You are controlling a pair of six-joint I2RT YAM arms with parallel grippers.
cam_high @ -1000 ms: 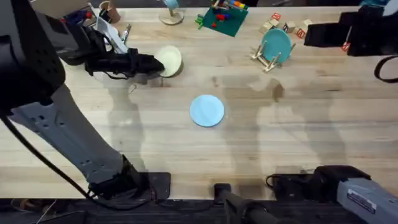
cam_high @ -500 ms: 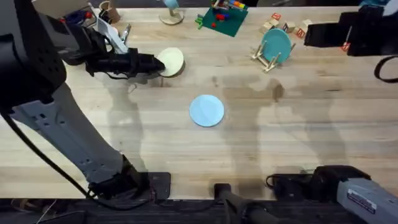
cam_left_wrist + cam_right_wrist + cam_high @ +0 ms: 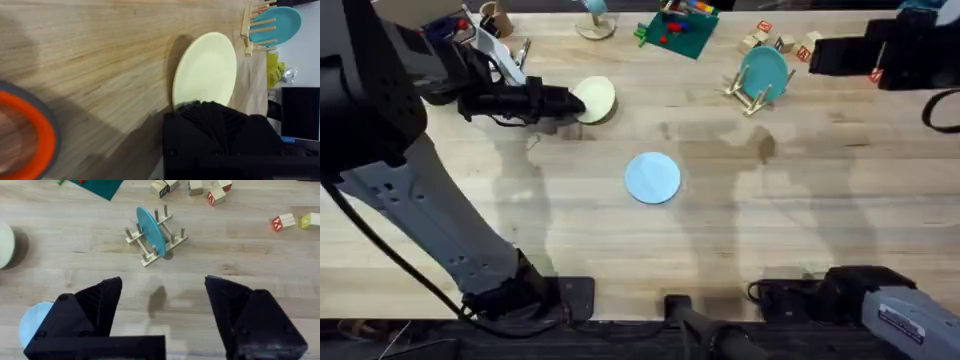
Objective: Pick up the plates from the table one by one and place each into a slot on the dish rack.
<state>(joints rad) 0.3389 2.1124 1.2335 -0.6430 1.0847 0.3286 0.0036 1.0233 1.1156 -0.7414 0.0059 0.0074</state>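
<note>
My left gripper (image 3: 563, 101) is shut on the near edge of the pale yellow plate (image 3: 594, 97), which is tilted with a shadow under it (image 3: 206, 67). A light blue plate (image 3: 652, 177) lies flat on the table (image 3: 770, 220) at its middle. The dish rack (image 3: 748, 93) stands at the back right with a teal plate (image 3: 763, 70) upright in a slot between its pegs (image 3: 150, 231). My right gripper (image 3: 162, 305) hangs open above the table to the right of the rack, its fingers wide apart with nothing between them.
A green toy-block board (image 3: 678, 30) lies at the back centre. Loose wooden blocks (image 3: 778, 42) sit behind the rack. An orange-rimmed round object (image 3: 27, 132) lies close to my left gripper. Small clutter (image 3: 495, 22) stands at the back left.
</note>
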